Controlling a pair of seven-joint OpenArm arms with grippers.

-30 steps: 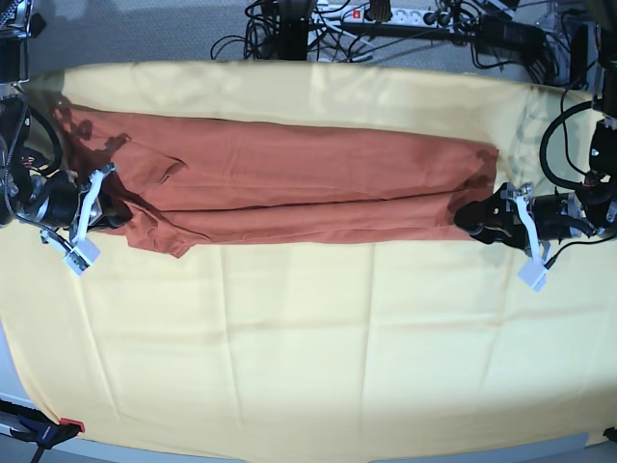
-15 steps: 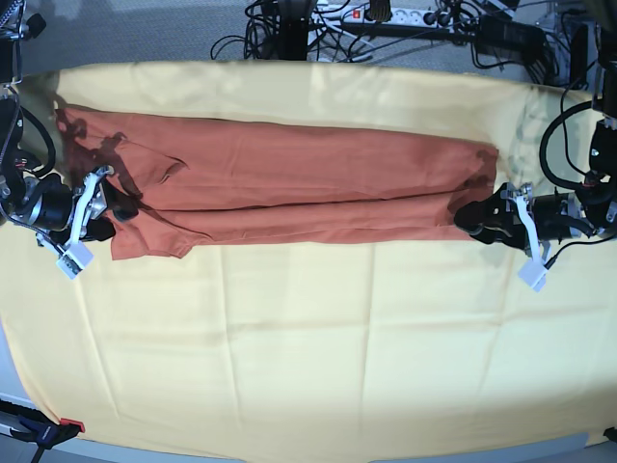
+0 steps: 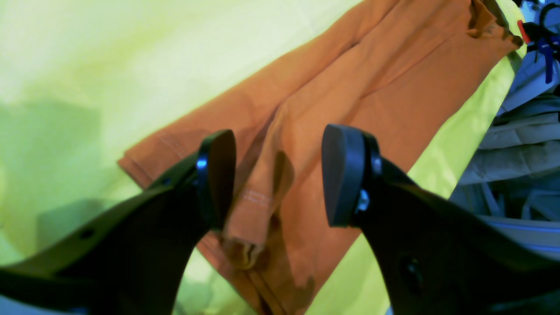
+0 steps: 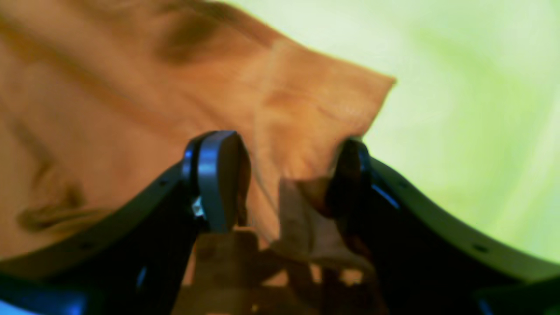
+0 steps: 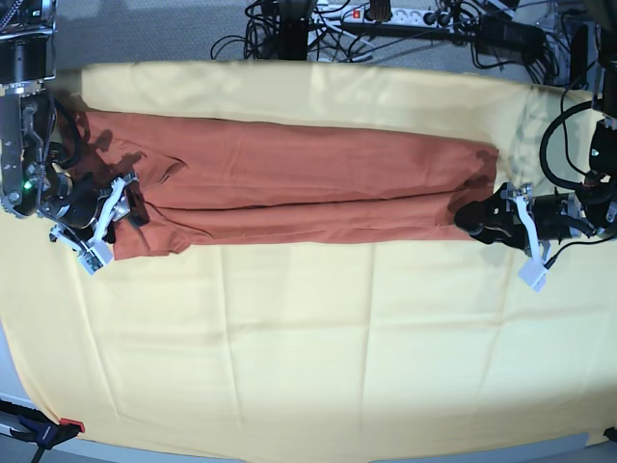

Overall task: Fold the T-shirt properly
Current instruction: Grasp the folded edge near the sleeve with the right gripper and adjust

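A big pale yellow cloth (image 5: 308, 338) covering the whole table, filling most of the base view. On top of it, across the upper middle of the frame, the rust-orange T-shirt (image 5: 308, 183), already folded into a long flat band from left to right. At the right end of the band, the left gripper (image 5: 477, 220), well above the cloth, fingers spread wide, with a bunched fold of the hem lying loose beneath them and nothing pinched. At the left end, the right gripper (image 5: 125, 207), fingers also wide apart, with the sleeve end of the shirt lying between and just under them, not squeezed. Probably the next step: folding the long band in half, end over end. To do that well: push each open gripper down over both layers at its end, close firmly on all the layers together, not just the top one. Lift only a little, keep the band tight and straight, and lay one end neatly on the other. Watch for the small loose fold (image 3: 256, 205) at the hem; best to flatten or catch it too.
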